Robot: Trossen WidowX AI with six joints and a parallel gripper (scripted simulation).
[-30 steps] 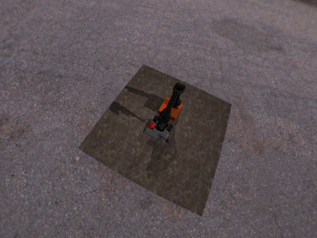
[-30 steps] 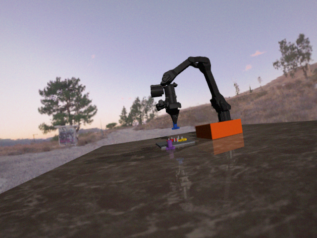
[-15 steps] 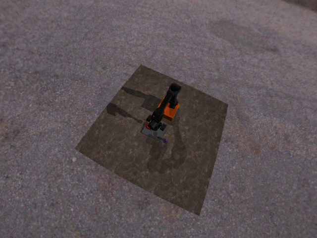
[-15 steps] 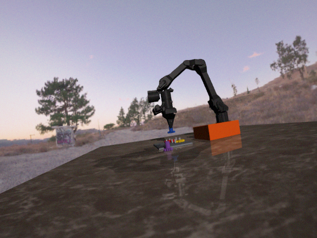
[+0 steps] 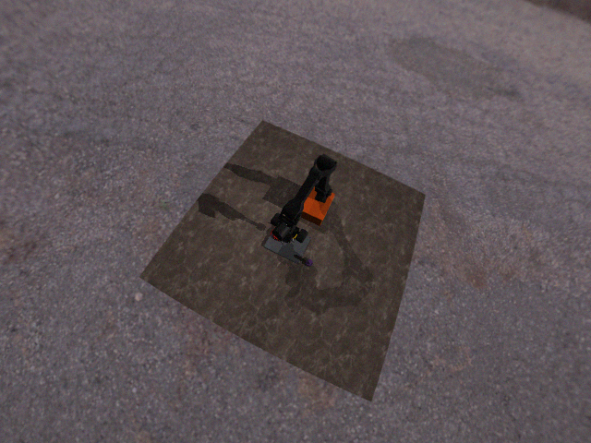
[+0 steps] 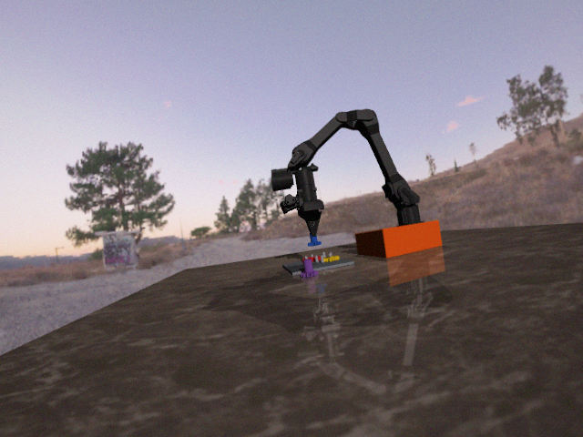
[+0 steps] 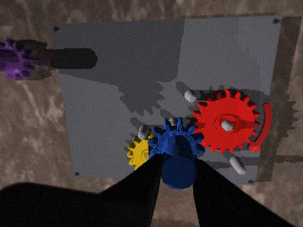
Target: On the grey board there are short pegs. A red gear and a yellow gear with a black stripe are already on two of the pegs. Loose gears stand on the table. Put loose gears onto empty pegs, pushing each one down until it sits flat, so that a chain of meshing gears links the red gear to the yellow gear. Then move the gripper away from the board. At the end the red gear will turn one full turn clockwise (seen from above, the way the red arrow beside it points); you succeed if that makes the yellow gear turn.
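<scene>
My gripper (image 6: pixel 313 236) (image 7: pixel 177 163) is shut on the handle of a blue gear (image 6: pixel 313 242) (image 7: pixel 176 141). The blue gear is upright and hangs in the air above the grey board (image 5: pixel 284 248) (image 6: pixel 347 264) (image 7: pixel 104 43). The red gear (image 7: pixel 218 118) sits on a peg, with the red arrow (image 7: pixel 268 125) beside it. The yellow gear (image 6: pixel 332 258) (image 7: pixel 138 154) is partly hidden behind the blue gear in the wrist view. Empty pegs (image 7: pixel 190 96) (image 7: pixel 143 131) (image 7: pixel 238 165) stand near the gears, and another shows just behind the blue gear.
A loose purple gear (image 5: pixel 308 262) (image 6: pixel 309 269) (image 7: pixel 16 60) with a tall handle stands on the table just off the board's edge. The orange base block (image 5: pixel 318 209) (image 6: pixel 412 238) of the arm stands behind the board. The arm's shadow falls across part of the board.
</scene>
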